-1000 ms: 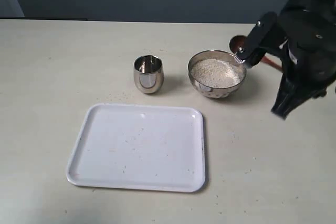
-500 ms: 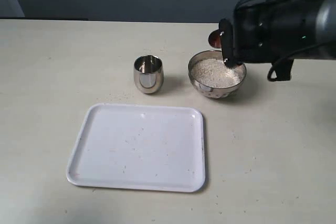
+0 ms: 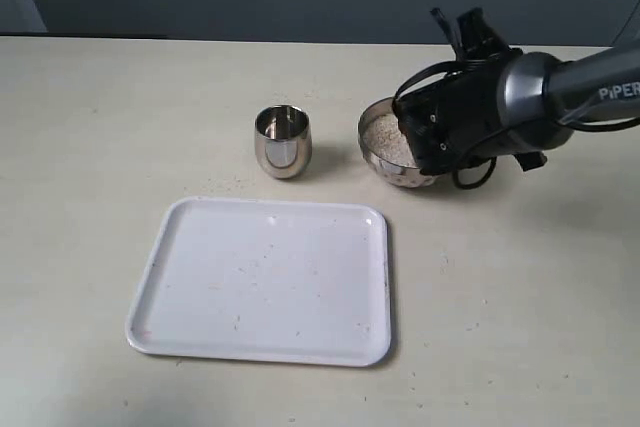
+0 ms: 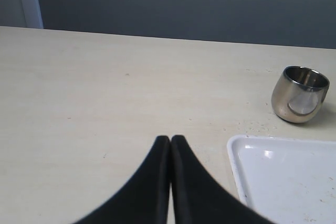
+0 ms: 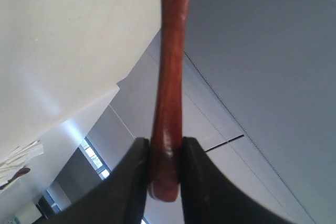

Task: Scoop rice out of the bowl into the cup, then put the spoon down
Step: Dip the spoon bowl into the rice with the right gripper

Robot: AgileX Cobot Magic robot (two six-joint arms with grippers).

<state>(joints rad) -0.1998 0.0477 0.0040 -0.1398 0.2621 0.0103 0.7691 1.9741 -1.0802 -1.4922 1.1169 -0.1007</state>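
The steel bowl [image 3: 378,166] holds white rice [image 3: 380,137]; my right arm [image 3: 465,119] leans over it and covers its right half. The steel cup [image 3: 283,140] stands upright left of the bowl, also seen as the cup [image 4: 300,94] in the left wrist view. My right gripper [image 5: 167,148] is shut on the end of the reddish-brown spoon handle [image 5: 170,72]; the spoon's oval end is out of that view and hidden in the exterior view. My left gripper [image 4: 170,139] is shut and empty, high over bare table, well away from the cup.
A white tray [image 3: 160,267] lies in front of the cup and bowl, with a few stray grains on it; its corner [image 4: 247,153] shows beside the left gripper. Scattered grains lie on the table near the cup.
My right arm has swung left from beside the bowl to over it and turned its wrist. The spoon's oval end, seen behind the bowl before, is now hidden.
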